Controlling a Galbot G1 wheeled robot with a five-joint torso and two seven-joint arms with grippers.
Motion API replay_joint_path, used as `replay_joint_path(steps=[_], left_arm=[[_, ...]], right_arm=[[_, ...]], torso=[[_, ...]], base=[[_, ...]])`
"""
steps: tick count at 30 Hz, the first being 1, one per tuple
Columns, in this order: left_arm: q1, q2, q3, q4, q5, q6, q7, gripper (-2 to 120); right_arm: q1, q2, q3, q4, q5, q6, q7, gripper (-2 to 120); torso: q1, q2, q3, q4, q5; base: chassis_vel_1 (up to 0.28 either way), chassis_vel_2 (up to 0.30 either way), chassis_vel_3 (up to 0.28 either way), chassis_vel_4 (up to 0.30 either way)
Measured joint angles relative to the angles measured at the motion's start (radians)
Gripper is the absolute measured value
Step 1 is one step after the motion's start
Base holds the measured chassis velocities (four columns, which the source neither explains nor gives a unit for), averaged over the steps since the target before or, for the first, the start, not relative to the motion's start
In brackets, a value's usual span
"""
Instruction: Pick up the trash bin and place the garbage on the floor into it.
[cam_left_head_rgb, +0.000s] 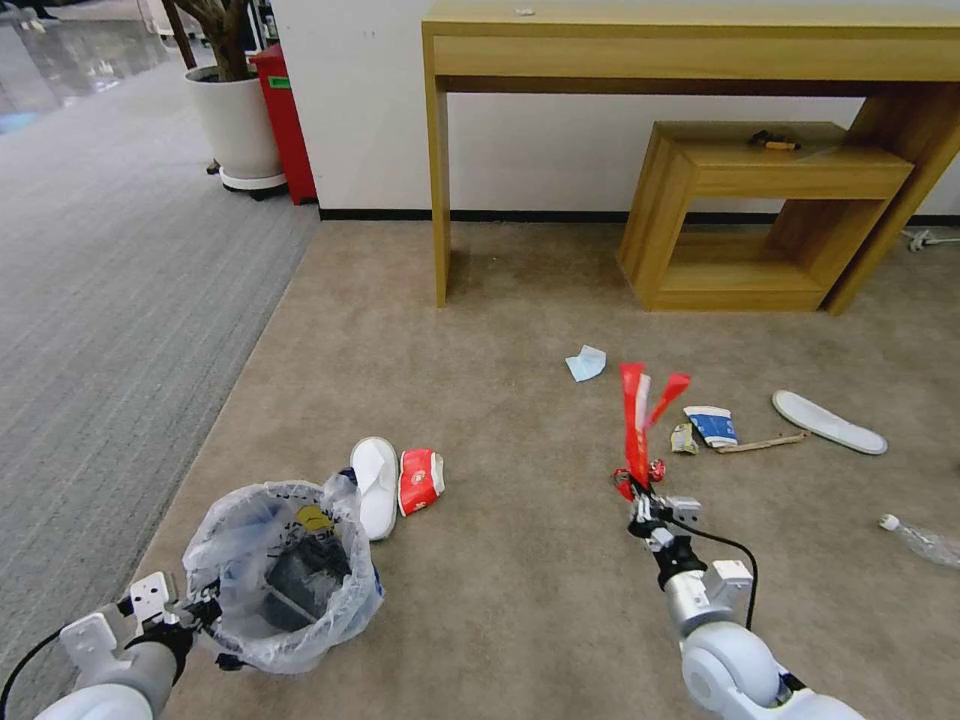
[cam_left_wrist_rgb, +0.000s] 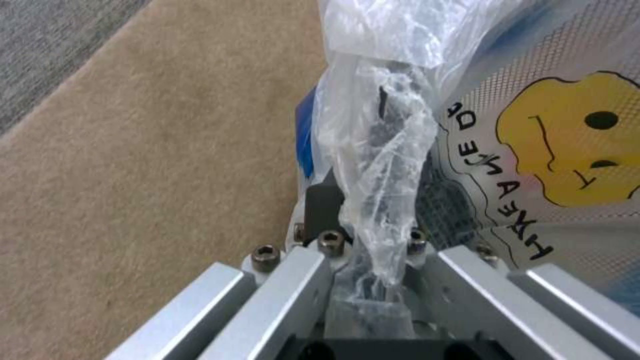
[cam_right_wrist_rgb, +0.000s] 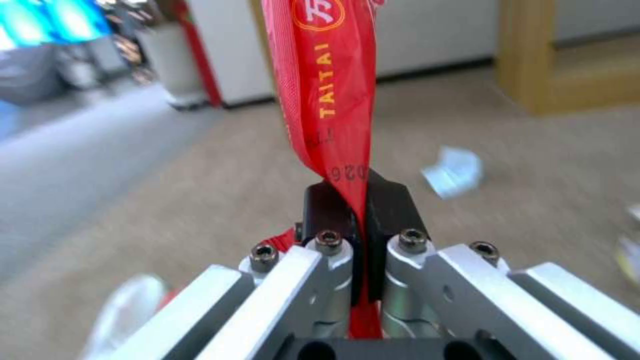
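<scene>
Red crinkled plastic wrapper (cam_left_head_rgb: 637, 420) is clamped upright in the right end effector (cam_left_head_rgb: 640, 497); left end effector (cam_left_head_rgb: 208, 607) grips the bag-lined round trash bin (cam_left_head_rgb: 283, 570).

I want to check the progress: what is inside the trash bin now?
Inside the trash bin, held by the left gripper, the plastic bag lines a light interior with something dark lying low. The bag's folds cover the rest, so any litter there cannot be seen.
</scene>
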Motion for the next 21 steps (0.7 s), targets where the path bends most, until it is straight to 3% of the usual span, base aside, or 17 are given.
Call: replay_joint_path(steps=[11, 21], left_arm=[[-0.040, 0.002, 0.019, -0.021, 0.040, 0.001, 0.037, 0], [-0.076, 0.056, 0.022, 0.014, 0.084, -0.028, 0.123, 0]], right_arm=[[0.139, -0.051, -0.056, 0.081, 0.062, 0.027, -0.099, 0], [0.316, -0.055, -0.221, 0.070, 0.140, 0.053, -0.188, 0]], torso=[[0.000, 0.000, 0.000, 0.0000, 0.0000], [0.000, 0.000, 0.000, 0.0001, 0.0000]], base=[[0.000, 0.000, 0.000, 0.000], [0.000, 0.000, 0.000, 0.000]])
